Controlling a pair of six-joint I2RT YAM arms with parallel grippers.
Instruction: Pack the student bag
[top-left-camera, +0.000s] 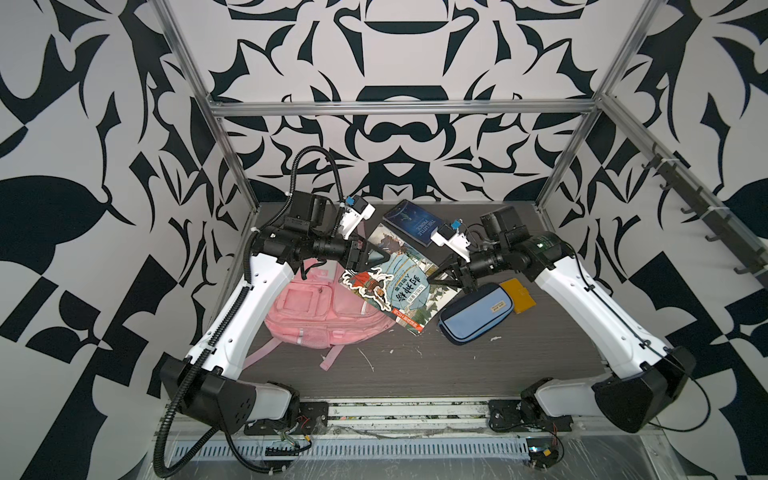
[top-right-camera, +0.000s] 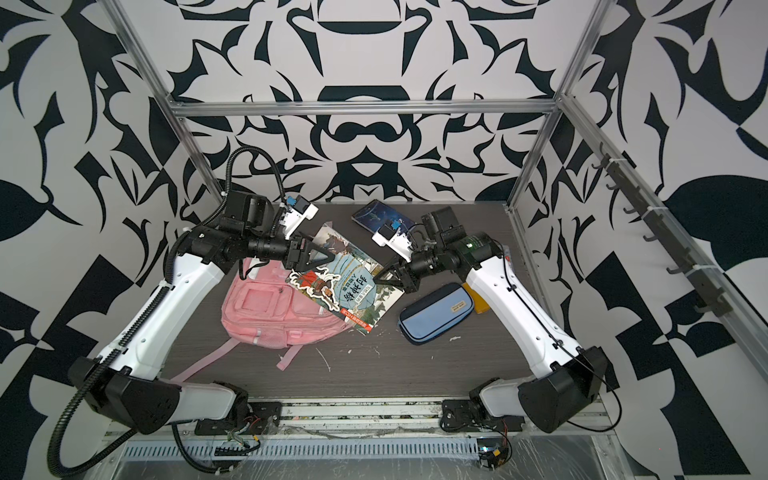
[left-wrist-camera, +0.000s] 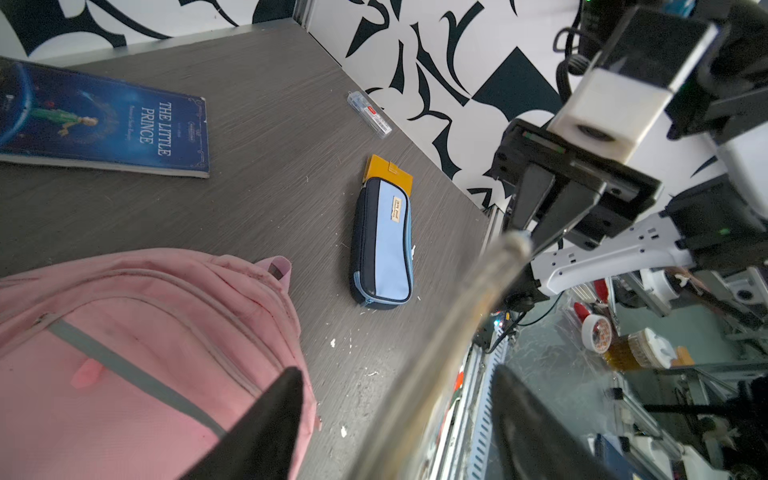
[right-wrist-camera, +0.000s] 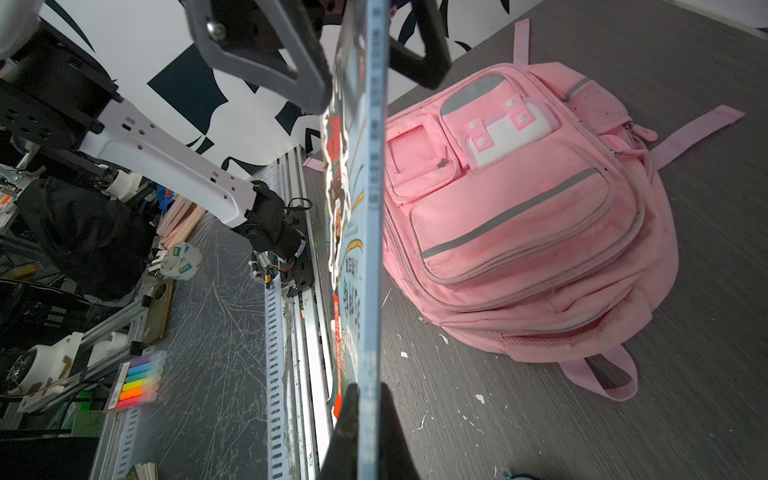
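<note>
The student bag (top-left-camera: 316, 309) lies flat on the table (top-left-camera: 457, 365) with its front pockets up. In both top views it sits at about 9 o'clock from the tabletop's middle, and its straps trail toward 6 o'clock. Over the middle a picture book (top-left-camera: 395, 286) hangs in the air, one corner above the bag's 3 o'clock side.

The right gripper (top-left-camera: 434, 279) comes in from 3 o'clock, pinched tight on the book's edge. The right wrist view shows its fingers (right-wrist-camera: 399, 444) squeezing it. The left gripper (top-left-camera: 380, 261) reaches in from 10 o'clock with its jaws apart, one on each side of the opposite edge. I can't make out whether either left jaw touches the cover.

A pencil case (top-left-camera: 476, 311) rests at 3 o'clock, with a yellow wallet (top-left-camera: 517, 295) at its far end. A blue book (top-left-camera: 409, 222) lies at 12 o'clock.
</note>
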